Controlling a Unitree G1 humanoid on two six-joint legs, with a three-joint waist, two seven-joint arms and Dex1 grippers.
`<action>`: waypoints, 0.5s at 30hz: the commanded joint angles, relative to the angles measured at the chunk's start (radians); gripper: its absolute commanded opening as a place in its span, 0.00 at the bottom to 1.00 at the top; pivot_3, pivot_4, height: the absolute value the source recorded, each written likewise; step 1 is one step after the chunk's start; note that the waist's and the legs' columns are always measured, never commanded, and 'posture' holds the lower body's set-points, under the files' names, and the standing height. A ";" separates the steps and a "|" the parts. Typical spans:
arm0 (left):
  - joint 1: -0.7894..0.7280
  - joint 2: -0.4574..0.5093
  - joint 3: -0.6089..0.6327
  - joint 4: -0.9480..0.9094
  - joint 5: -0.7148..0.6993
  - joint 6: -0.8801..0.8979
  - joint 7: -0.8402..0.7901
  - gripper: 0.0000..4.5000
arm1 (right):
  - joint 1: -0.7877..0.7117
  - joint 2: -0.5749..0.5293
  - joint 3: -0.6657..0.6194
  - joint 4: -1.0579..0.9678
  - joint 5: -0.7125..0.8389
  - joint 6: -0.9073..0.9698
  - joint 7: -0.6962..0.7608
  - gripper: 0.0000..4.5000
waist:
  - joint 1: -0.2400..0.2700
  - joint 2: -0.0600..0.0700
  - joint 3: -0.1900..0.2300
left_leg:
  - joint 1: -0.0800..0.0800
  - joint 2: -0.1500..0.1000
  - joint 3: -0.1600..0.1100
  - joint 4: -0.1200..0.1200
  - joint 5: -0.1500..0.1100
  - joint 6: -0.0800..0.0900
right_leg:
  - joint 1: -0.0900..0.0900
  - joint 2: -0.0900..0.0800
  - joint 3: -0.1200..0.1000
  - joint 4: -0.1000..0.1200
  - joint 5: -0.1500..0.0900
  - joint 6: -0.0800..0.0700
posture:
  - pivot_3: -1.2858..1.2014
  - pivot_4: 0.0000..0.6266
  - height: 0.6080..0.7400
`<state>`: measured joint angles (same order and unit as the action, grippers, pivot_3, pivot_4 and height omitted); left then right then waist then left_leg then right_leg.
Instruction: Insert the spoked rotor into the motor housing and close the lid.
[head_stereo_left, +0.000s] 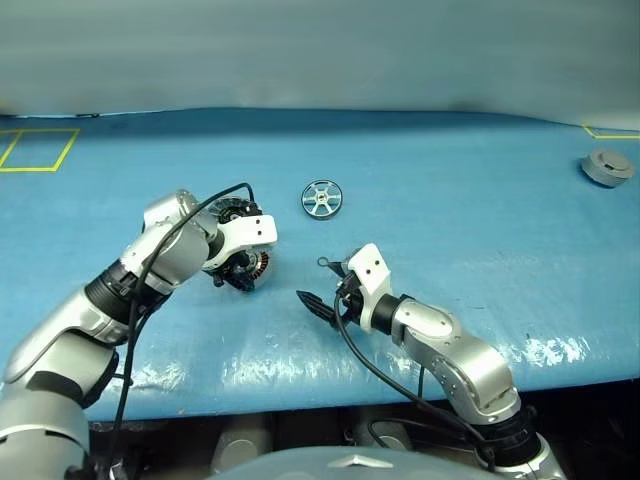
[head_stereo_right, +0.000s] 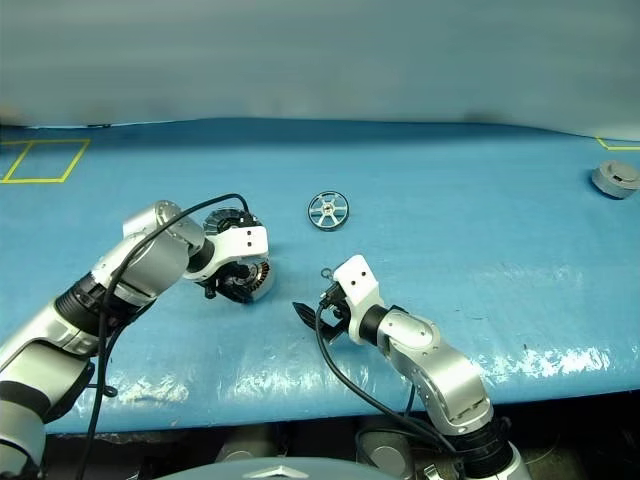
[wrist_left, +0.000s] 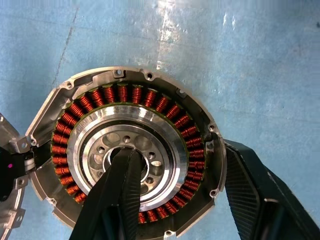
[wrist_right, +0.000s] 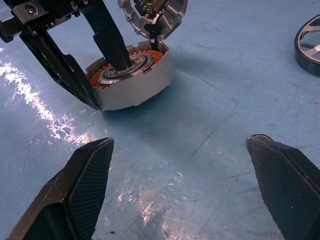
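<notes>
On the left of the blue desk (head_stereo_left: 480, 200), the left claw (wrist_left: 175, 200) points down on the short round silver motor housing with copper-orange windings (wrist_left: 130, 150): one black finger is in its central hub, the other outside the rim, so it grips the wall half-spread. The flat shiny silver spoked rotor (head_stereo_left: 321, 198) lies flat just right and farther back from that housing, untouched. The right claw (wrist_right: 180, 185), nearer and to the right, hovers spread wide and empty, facing left toward the housing; it seems the freer arm to fetch the rotor, which lies beyond it. Another round grey part (head_stereo_left: 607, 167) sits far right.
</notes>
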<state>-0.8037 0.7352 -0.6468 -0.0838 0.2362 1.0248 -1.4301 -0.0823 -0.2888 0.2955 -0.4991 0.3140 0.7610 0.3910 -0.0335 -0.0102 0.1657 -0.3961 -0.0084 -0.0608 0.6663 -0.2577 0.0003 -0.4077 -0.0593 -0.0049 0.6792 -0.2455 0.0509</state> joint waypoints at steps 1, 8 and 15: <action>-0.025 -0.002 -0.039 -0.066 -0.053 0.033 -0.037 0.46 | 0.008 0.008 -0.016 -0.037 -0.001 -0.031 -0.007 1.00 | 0.000 0.000 0.000 | 0.000 0.000 0.000 0.000 0.000 0.000 | 0.000 0.000 0.000 0.000 0.000 0.000 | 0.52 0.24 1.00; -0.043 0.040 -0.097 -0.133 -0.113 0.091 -0.045 0.46 | 0.019 0.015 -0.016 -0.035 -0.006 -0.041 -0.009 1.00 | -0.003 0.000 0.000 | 0.000 0.000 0.000 0.000 0.000 0.000 | 0.000 0.000 0.001 0.000 0.000 0.000 | 0.52 0.24 1.00; -0.068 0.055 -0.094 -0.128 -0.150 0.107 0.006 0.81 | 0.019 0.015 -0.017 -0.029 -0.009 -0.047 -0.002 1.00 | -0.003 0.000 0.000 | 0.000 0.000 0.000 0.000 0.000 0.000 | 0.000 0.000 0.001 0.000 0.000 0.000 | 0.52 0.24 1.00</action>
<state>-0.8409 0.7780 -0.7570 -0.2009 0.0889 1.1249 -1.4461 -0.0593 -0.2764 0.2934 -0.4990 0.2989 0.7390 0.3854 -0.0366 -0.0104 0.1658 -0.3959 -0.0081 -0.0602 0.6664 -0.2577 0.0004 -0.4080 -0.0591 -0.0041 0.6794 -0.2458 0.0514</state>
